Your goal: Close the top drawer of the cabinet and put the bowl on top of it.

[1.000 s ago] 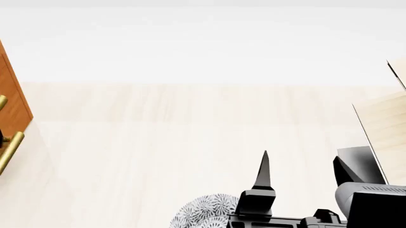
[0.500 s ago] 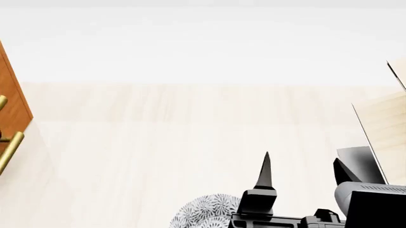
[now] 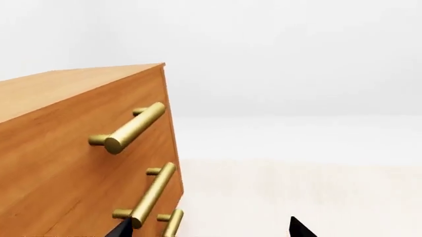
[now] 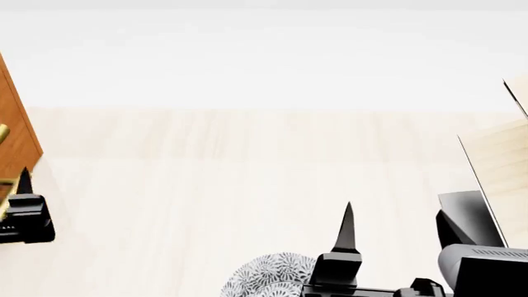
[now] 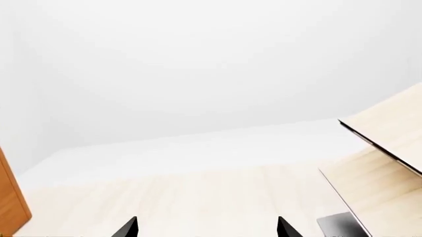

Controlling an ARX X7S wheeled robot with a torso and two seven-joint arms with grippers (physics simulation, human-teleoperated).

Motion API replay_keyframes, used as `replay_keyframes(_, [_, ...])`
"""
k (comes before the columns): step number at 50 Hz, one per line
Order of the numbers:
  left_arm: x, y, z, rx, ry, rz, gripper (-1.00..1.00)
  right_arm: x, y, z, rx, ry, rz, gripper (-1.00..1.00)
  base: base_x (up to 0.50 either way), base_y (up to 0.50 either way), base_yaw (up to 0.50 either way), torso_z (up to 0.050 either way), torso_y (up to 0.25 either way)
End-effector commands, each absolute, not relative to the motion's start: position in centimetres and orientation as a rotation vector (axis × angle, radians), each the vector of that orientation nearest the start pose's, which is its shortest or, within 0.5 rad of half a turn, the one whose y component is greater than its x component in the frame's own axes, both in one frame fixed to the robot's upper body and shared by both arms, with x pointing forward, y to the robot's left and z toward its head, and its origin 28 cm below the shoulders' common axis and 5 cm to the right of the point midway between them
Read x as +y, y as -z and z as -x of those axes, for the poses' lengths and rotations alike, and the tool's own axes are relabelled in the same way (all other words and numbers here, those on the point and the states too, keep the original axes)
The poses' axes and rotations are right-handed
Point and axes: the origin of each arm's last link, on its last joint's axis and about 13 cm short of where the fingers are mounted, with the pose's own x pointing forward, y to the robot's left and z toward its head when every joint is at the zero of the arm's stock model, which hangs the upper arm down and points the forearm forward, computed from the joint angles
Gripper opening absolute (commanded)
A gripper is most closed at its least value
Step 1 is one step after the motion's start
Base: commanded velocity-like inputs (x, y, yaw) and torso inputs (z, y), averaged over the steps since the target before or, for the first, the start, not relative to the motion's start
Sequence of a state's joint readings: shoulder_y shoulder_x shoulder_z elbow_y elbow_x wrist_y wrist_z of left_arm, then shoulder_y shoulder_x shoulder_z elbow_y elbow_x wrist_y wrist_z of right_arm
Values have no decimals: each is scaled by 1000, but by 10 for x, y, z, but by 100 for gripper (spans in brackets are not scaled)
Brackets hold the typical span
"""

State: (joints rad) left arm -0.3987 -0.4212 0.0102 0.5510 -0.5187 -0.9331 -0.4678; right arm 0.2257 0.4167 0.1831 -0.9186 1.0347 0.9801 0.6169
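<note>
A bare simulated room: blank white walls, pale wood-grain floor (image 4: 247, 179), one reddish-brown cabinet (image 3: 59, 163) with brass handles (image 3: 128, 129).

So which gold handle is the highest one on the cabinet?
The top handle, on the cabinet's uppermost drawer just under its flat top. The other two handles sit lower down the same front, one below the other.

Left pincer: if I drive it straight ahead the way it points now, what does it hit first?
Probably nothing soon: the left pincer points past the cabinet over bare floor. The brass handles sit just beside that line, though depth is unclear.
</note>
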Motion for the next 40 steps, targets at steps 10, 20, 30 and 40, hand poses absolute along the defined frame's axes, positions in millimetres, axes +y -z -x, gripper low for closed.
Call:
replay_keyframes(10, [233,-170,-185,-37,-22,-109,100,-120,-181,-170,-33,-45,-141,100,0,0,0,0,0])
replay_keyframes(20, [233,-169,-183,-34,-6,-113,100,-121,-178,-170,-31,-43,-141,100,0,0,0,0,0])
replay_keyframes(30, [230,-187,-188,-7,83,-92,100,-121,-177,-167,-30,-51,-140,100,0,0,0,0,0])
replay_keyframes(40, [220,-215,-212,89,242,-108,100,-121,-176,-165,-28,-54,-134,100,0,0,0,0,0])
